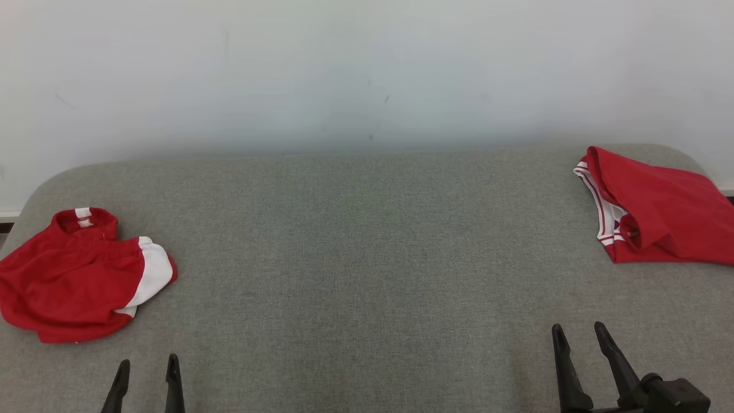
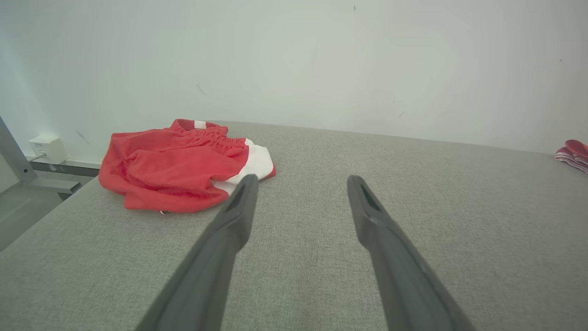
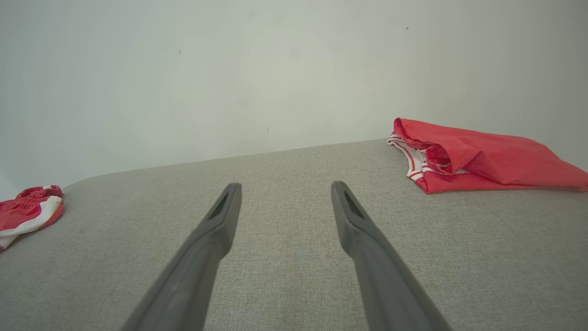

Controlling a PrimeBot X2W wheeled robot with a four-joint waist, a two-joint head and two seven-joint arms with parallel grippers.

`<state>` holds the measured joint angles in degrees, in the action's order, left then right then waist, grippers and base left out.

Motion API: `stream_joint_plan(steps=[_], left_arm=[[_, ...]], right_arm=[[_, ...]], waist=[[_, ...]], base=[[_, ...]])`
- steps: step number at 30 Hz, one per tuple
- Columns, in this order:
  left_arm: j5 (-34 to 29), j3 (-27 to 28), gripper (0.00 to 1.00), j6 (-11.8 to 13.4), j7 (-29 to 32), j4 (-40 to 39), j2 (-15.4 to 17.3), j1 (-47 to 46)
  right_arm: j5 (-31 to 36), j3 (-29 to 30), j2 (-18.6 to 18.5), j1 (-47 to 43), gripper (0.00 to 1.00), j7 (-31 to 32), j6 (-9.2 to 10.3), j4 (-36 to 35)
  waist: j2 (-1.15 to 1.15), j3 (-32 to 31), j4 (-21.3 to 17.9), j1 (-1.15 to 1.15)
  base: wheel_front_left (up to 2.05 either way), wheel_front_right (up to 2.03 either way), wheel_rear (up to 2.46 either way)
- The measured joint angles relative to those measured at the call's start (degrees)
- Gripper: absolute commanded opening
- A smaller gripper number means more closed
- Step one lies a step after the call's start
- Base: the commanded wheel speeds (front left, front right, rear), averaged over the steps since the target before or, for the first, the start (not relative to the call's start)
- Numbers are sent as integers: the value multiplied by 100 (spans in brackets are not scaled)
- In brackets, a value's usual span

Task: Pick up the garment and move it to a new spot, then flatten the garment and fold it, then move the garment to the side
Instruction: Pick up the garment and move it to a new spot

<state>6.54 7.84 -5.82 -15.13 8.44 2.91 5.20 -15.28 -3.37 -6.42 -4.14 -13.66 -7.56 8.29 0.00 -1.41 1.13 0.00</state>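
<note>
Hovering empty: left gripper, right gripper, fingers spread. Crumpled shorts lying ahead-left of left fingertips; probably best approaching low, pinching an edge.

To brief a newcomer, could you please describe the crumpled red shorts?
On the grey fabric table against the white wall, look at its left end. The crumpled red shorts lie there; unlike the folded red top with striped trim at the right end, they show a broad white panel.
</note>
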Motion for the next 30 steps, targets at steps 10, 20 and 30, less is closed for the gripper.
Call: stream_joint_plan(steps=[10, 20, 30], left_arm=[[-15, -33, 100, -24, 0, 33, -1, -42], [-45, -85, 100, -27, 0, 74, 0, -191], [-47, -25, 100, -23, 0, 98, 0, -208]], right_arm=[[-1, -52, -4, 2, 100, -5, 0, 69], [-35, -212, 44, 35, 100, -48, 0, 208], [-80, -243, 66, 122, 100, -65, 1, 333]], waist=[[0, 11, 56, 0], [0, 39, 510, 0], [0, 121, 1357, 0]], base=[[0, 0, 0], [0, 0, 0], [0, 0, 0]])
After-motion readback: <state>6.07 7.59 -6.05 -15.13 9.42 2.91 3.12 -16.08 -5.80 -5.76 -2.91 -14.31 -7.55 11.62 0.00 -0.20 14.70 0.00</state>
